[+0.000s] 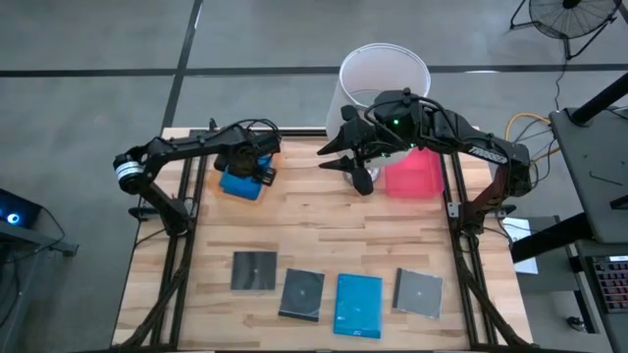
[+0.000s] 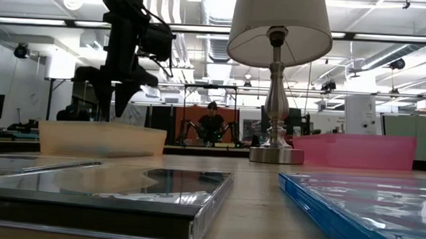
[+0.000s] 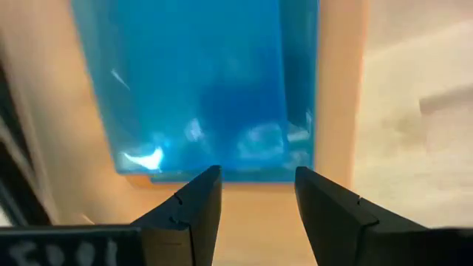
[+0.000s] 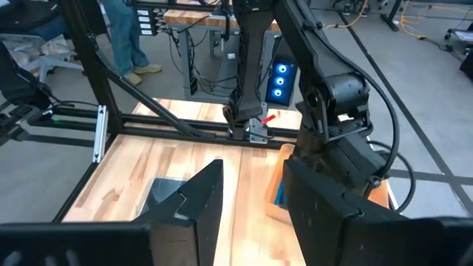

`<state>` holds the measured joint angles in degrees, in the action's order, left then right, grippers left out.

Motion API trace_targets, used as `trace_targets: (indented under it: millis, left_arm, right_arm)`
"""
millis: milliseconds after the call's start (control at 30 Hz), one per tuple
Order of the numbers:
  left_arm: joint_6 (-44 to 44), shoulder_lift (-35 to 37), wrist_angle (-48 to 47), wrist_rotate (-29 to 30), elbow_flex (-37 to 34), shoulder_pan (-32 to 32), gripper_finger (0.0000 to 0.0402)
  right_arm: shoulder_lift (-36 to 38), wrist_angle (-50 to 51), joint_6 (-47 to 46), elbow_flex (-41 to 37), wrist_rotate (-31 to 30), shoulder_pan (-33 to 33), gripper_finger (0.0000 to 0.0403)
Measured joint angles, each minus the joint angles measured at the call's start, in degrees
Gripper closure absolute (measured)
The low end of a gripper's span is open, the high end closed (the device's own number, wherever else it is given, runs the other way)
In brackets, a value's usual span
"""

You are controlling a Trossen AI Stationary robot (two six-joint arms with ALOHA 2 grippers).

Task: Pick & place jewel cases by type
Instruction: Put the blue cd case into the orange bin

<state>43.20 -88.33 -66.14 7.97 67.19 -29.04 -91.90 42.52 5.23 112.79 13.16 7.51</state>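
1. Three blue jewel cases: one (image 1: pixel 358 305) on the table's near row, two (image 1: pixel 241 184) in the orange tray (image 1: pixel 263 157).
2. Three grey jewel cases (image 1: pixel 254 271) share that row.
3. Left gripper (image 3: pixel 255 193) hangs spread, empty, over the tray; right gripper (image 4: pixel 251 193) parted.

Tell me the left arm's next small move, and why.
Probably lift straight up and clear. The left gripper hangs open over the blue cases, which already lie in the orange tray with nothing between the fingers. Four cases still wait at the table's near edge, among them another blue case.
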Motion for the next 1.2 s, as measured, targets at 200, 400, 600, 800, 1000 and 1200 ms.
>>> trace_targets:
  millis: [200,400,600,800,1000,1200]
  left_arm:
    - [-5.72,1.26,0.43,3.29,2.21,-0.11,0.0251]
    - [-8.34,2.51,0.64,2.19,5.74,0.57,0.0306]
    - [-9.99,6.95,0.78,2.16,6.8,3.23,0.0393]
    - [-12.22,13.18,1.51,2.14,6.71,8.64,0.0401]
    - [-11.66,18.06,2.65,2.1,6.69,15.95,0.0401]
    - [-8.86,20.72,6.01,2.12,6.67,22.73,0.0401]
  right_arm:
    - [0.0,0.04,0.0,0.0,-0.12,0.0,0.0275]
    - [0.0,0.43,-0.06,0.0,-0.23,0.0,0.0273]
    - [0.0,2.2,-0.02,0.0,-0.23,0.01,0.0281]
    - [0.0,5.37,-0.41,0.0,0.17,0.0,0.0291]
    - [0.0,10.4,-1.56,0.0,0.65,-0.71,0.0301]
    - [0.0,15.59,-3.38,0.0,0.73,-2.81,0.0312]
